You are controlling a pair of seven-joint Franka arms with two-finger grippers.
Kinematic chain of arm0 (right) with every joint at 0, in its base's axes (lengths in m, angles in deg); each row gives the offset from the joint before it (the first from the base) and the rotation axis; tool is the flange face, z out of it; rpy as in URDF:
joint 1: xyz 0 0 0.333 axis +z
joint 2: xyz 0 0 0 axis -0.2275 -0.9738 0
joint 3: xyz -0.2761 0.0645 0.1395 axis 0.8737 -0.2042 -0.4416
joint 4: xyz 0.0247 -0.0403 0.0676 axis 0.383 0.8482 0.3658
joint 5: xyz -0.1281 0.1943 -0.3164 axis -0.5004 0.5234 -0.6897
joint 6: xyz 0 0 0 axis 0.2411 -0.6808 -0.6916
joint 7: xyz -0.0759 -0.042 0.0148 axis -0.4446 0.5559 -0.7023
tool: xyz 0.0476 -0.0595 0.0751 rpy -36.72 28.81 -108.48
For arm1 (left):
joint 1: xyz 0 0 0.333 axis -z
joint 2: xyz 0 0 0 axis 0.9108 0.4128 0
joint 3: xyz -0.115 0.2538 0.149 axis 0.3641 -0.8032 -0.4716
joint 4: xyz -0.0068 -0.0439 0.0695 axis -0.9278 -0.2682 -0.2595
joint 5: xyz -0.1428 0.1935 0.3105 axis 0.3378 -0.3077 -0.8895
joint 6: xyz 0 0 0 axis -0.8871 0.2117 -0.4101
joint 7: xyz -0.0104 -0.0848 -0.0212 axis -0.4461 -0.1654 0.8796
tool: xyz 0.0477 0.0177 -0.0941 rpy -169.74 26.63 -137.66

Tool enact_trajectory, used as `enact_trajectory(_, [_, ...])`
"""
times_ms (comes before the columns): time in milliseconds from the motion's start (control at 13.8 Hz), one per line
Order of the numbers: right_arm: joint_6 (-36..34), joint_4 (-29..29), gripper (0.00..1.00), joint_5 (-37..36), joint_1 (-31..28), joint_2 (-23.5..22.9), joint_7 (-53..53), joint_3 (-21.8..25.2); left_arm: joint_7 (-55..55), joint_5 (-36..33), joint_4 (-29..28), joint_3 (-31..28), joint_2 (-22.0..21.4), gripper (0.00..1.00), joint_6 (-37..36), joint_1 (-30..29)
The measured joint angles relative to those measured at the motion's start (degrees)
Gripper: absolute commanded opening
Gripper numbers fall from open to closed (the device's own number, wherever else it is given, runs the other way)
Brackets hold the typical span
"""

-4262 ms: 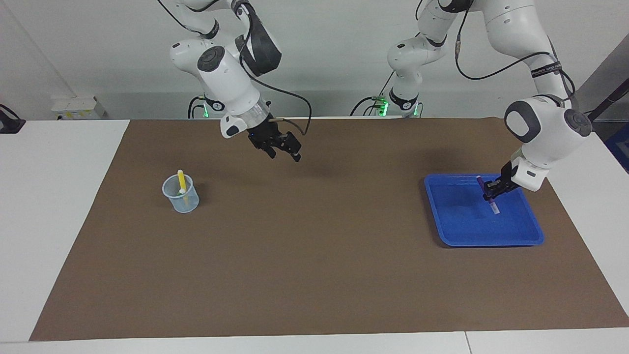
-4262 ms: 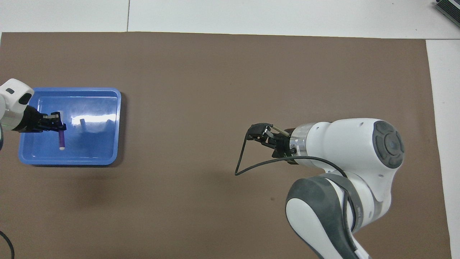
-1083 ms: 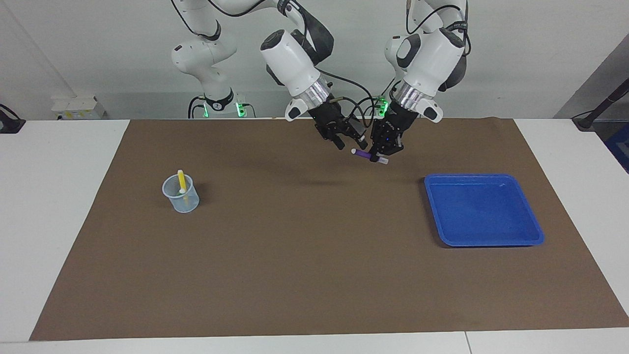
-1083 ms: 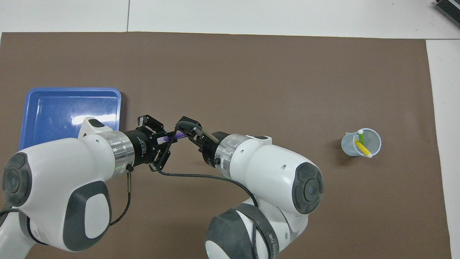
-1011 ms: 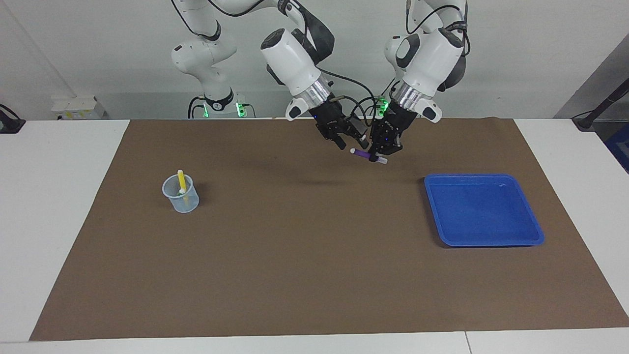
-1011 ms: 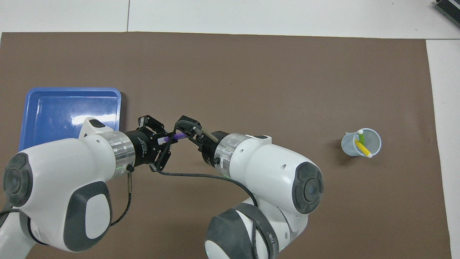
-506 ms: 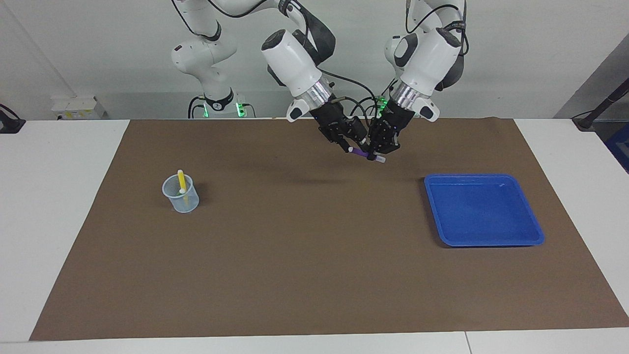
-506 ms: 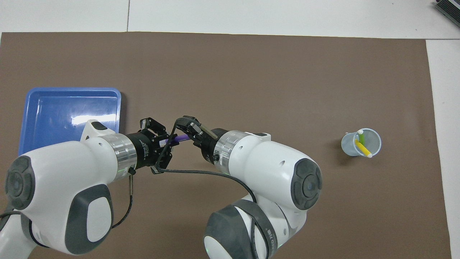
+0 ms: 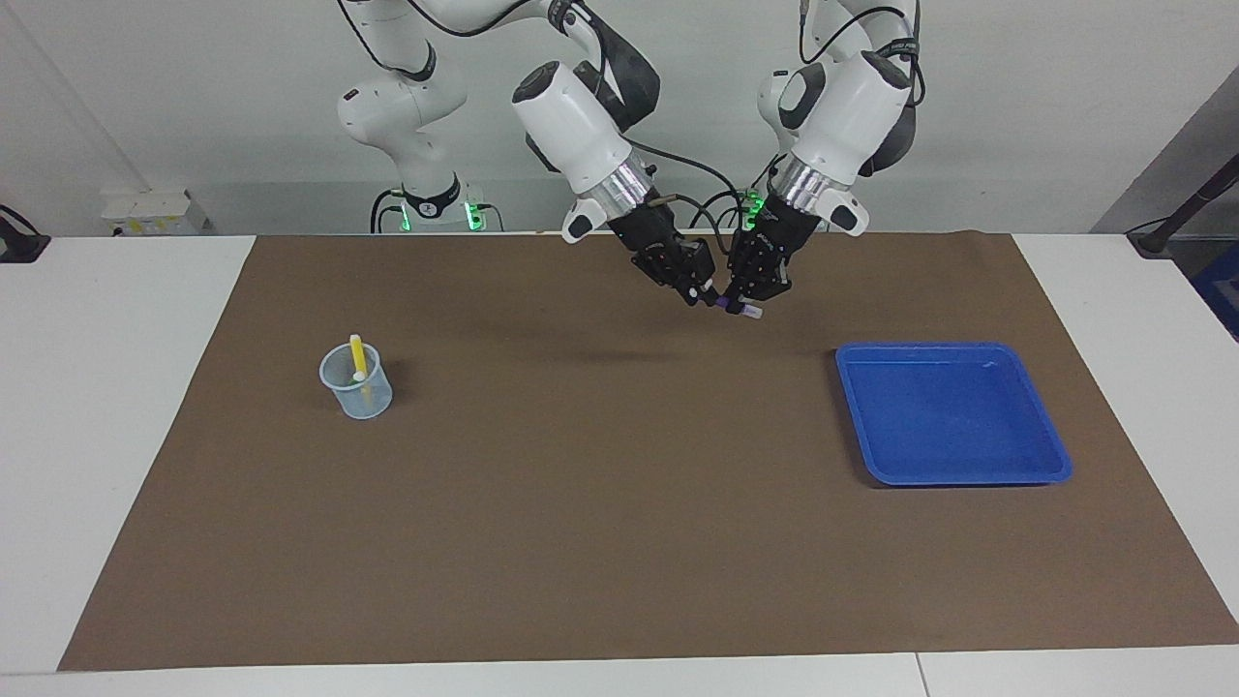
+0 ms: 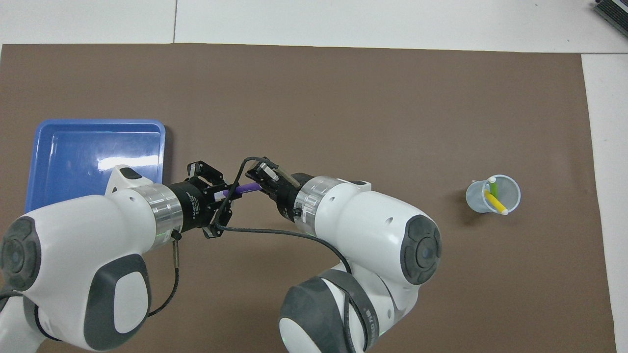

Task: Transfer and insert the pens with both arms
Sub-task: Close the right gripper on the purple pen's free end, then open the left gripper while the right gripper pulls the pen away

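Note:
The purple pen (image 9: 728, 306) (image 10: 244, 188) hangs aslant in the air over the brown mat, between the two grippers. My left gripper (image 9: 743, 308) (image 10: 226, 192) is shut on the end with the pale cap. My right gripper (image 9: 705, 293) (image 10: 256, 182) has its fingers drawn in around the pen's other end. A clear cup (image 9: 356, 382) (image 10: 493, 195) stands toward the right arm's end of the table. It holds the yellow pen (image 9: 357, 356) (image 10: 496, 204) and the green pen (image 10: 493, 187), both leaning inside.
A blue tray (image 9: 949, 416) (image 10: 93, 147) with nothing in it lies toward the left arm's end of the table. The brown mat (image 9: 619, 503) covers most of the white table. Both arm bases with green lights stand at the robots' edge.
The right gripper moved onto the free end of the purple pen and its fingers drew in around it. The left gripper kept its hold and moved up and a long way across toward the right gripper.

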Motion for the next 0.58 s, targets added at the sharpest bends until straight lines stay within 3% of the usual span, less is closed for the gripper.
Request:
enact_trajectory(72, [-0.01,0.13,0.0,0.07,0.0,-0.01,0.0,0.0,0.0,0.0,0.0,-0.26,-0.15,0.0,0.13,-0.02])
enact_trajectory(578, [0.02,0.16,0.0,1.28,0.0,-0.02,-0.02,0.0,0.0,0.0,-0.03,-0.45,-0.33,0.0,0.16,-0.02])
